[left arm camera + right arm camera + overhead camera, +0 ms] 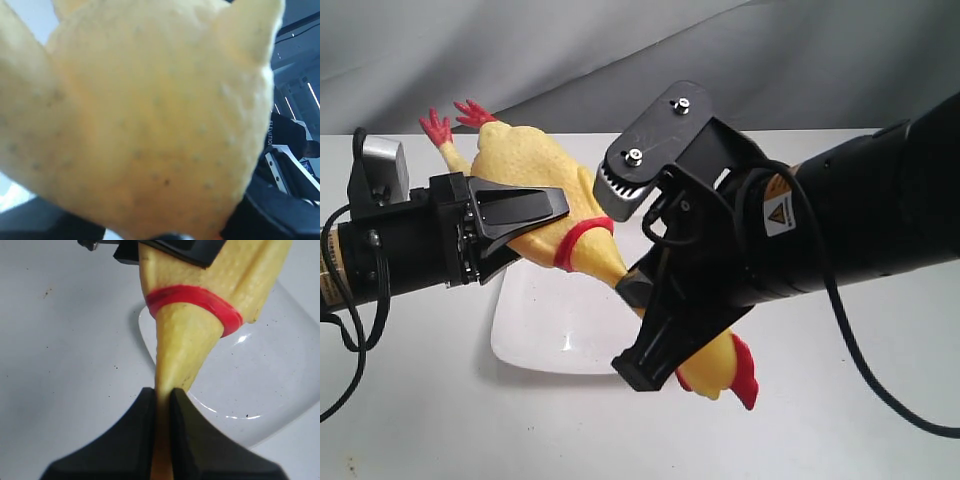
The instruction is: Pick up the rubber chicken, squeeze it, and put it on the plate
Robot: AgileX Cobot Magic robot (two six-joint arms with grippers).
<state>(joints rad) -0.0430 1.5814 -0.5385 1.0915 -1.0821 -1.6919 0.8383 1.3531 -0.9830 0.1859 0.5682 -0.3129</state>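
The rubber chicken (535, 160) hangs in the air above the plate (555, 335), held between both arms. It slants from its red feet at the upper left down to its red comb at the lower right. My left gripper (525, 225) is closing on the plump yellow body (150, 115), which fills the left wrist view. My right gripper (162, 392) is shut on the thin neck (182, 350), just past the red neck ring (195, 300). The white square plate (265, 390) lies on the table directly under the chicken.
The plate rests on a white tabletop (850, 420). A grey cloth backdrop (620, 50) hangs behind the table. Black cables (860, 350) trail from both arms over the table.
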